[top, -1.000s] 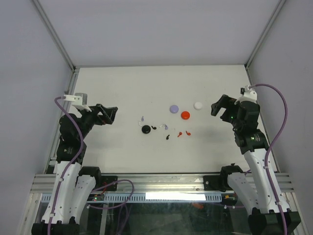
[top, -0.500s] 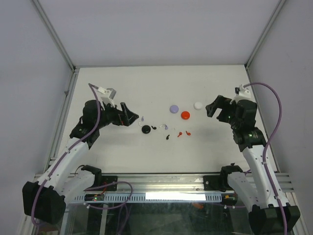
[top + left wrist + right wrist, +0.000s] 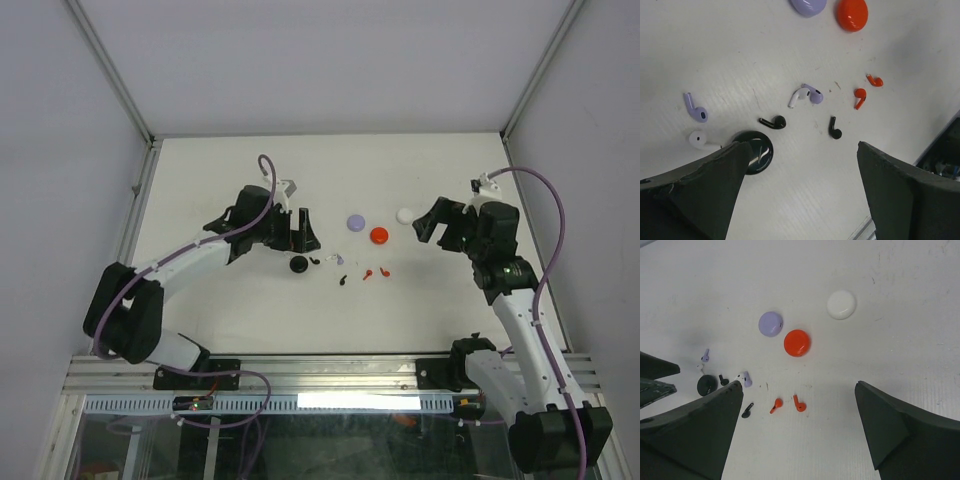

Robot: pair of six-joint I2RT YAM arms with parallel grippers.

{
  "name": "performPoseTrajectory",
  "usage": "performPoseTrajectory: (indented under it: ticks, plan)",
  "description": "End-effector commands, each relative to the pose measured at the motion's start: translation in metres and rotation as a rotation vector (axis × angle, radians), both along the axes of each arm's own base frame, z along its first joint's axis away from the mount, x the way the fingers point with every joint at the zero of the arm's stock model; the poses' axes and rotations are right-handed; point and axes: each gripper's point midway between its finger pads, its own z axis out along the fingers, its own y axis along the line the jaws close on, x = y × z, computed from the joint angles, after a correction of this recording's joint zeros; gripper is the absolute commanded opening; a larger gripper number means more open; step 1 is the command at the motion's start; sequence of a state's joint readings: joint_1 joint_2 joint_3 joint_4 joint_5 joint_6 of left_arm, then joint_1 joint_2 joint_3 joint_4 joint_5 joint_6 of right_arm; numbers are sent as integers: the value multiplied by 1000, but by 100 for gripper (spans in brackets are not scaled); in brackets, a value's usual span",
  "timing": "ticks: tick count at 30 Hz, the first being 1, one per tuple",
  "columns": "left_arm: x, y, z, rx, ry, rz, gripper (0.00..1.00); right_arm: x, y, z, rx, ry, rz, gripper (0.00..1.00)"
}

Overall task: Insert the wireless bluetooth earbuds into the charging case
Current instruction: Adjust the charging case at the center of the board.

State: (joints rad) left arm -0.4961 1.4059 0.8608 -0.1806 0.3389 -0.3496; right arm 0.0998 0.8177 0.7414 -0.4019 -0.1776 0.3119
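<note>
Left end effector (image 3: 300,232) is held spread wide over the black case (image 3: 759,150) and earbuds (image 3: 812,95). Right end effector (image 3: 433,222) is spread too, nothing grasped.

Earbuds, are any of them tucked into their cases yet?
Done: nothing yet. The black buds, red buds and pale buds all lie loose on the table.
In hand: nothing. Both arms' jaws are open and empty, and the left arm hovers near the black case.
Left: every bud goes into the black case, red case, lavender case or white case.
</note>
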Motion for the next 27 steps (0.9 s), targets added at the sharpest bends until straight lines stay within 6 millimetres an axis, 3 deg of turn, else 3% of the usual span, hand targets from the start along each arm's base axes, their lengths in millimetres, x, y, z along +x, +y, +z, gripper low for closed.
performPoseTrajectory:
  ticks: [1,6,16,27]
  plan:
    - [23,-15,-2,22,-31,-28,95,4,9,9,22,-44,52,99]
    - [28,-20,-28,59,27,-52,95,5,10,6,21,-33,57,99]
    - [0,-22,-59,97,128,-74,93,6,12,3,23,-20,71,99]
    - [-49,-25,-63,134,210,-82,90,7,14,0,27,-10,80,99]
